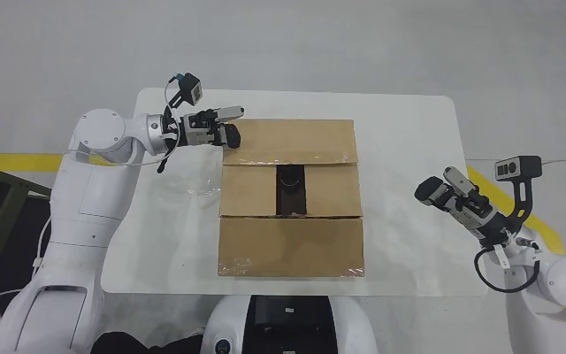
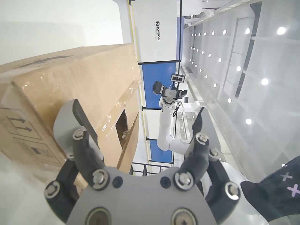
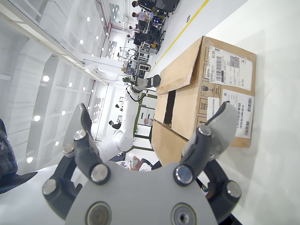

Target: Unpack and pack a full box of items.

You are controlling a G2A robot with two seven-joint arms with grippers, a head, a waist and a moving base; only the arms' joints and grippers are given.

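Squarely on the white table [image 1: 416,133]: a brown cardboard box [image 1: 290,196], rectangular and matte, with glossy clear tape [image 2: 117,104] wrinkled along its edges. Top flaps folded mostly flat, leaving a narrow dark slot [image 1: 291,205] at the centre of the box's top. Inside that slot, something dark and round [image 1: 291,180], too hidden to name. On the box's right wall, white printed labels [image 3: 230,64] with barcodes.

Just beside the box's far left corner, the left gripper [image 1: 232,135], its grey fingers with black ribbed pads spread wide apart and holding nothing. One finger [image 2: 68,118] alongside the box's left wall, contact impossible to judge. Well apart to the right of the box, above the tabletop near its edge, the right gripper [image 1: 431,190], likewise spread wide and empty, pointed toward the box's labelled wall.

Smooth white tabletop showing all round the box: wide strips to its left and right, thin margins on its far and near sides. Rounded table corners.
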